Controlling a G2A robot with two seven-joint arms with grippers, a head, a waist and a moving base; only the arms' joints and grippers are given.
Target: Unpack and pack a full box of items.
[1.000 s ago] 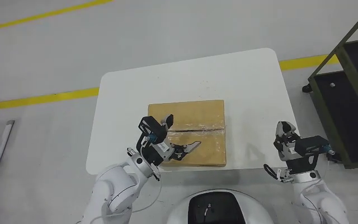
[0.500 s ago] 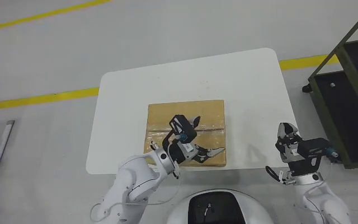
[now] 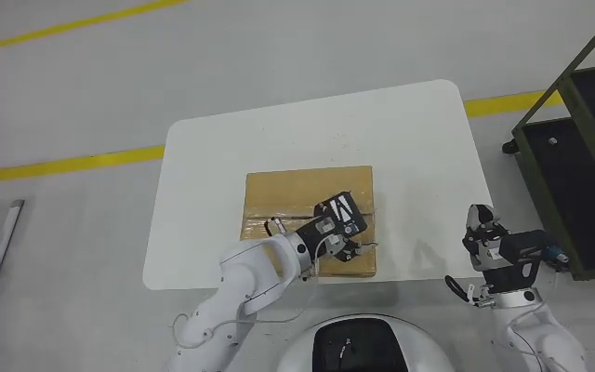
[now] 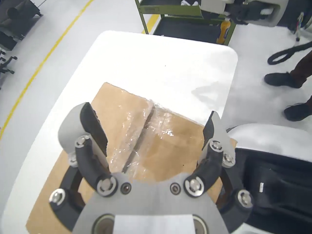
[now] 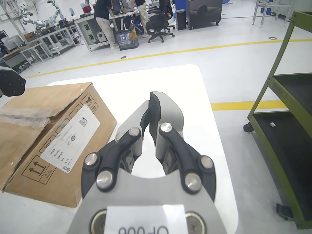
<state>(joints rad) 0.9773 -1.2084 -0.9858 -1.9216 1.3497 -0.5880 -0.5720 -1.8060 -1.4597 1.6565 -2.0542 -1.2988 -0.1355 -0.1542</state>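
A closed brown cardboard box (image 3: pixel 297 191) lies on the white table (image 3: pixel 418 139), its top seam covered with crinkled clear tape (image 4: pixel 143 132). My left gripper (image 3: pixel 354 246) hovers open just above the box's front right part, its two fingers (image 4: pixel 93 122) spread either side of the taped seam with nothing between them. In the left wrist view its midpoint (image 4: pixel 153 122) is over the tape. My right gripper (image 3: pixel 481 221) is shut and empty, off the table's front right corner, clear of the box (image 5: pixel 48 132). In the right wrist view its pads (image 5: pixel 153 113) are pressed together.
A green metal cart (image 3: pixel 558 177) stands right of the table, close to my right arm, its shelves (image 5: pixel 287 132) nearly bare. The table's back and right parts are bare white surface. A person's shoes (image 4: pixel 280 80) stand on the floor beyond the table's corner.
My left arm swept rightward along the box's front, from the front left corner to the front right part, gripper still open. The right gripper drifted slightly to the right.
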